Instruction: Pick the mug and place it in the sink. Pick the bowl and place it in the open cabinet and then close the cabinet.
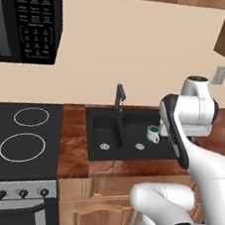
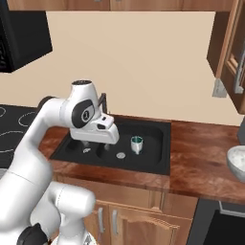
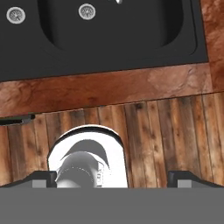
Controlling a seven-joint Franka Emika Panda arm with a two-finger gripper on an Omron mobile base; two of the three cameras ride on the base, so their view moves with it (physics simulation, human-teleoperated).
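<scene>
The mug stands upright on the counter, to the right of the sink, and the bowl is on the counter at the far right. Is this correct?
One thing is wrong: the mug stands upright inside the sink, in its right basin, not on the counter. The right base view shows this clearly. The bowl is indeed on the counter at the far right.

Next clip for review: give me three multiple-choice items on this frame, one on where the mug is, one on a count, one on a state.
1. Where does the small white mug with teal inside stand?
A. On the stovetop
B. In the black recessed sink's right basin
C. On the counter

2. How many round silver drains does the sink have?
A. One
B. Two
C. Three

3. What state is the end effector in?
A. Open, holding nothing
B. Shut on the mug
C. Shut on a bowl

Key: B, the mug stands upright inside the basin; B, one drain shows per basin; A, the finger tips stand wide apart with nothing between.
</scene>
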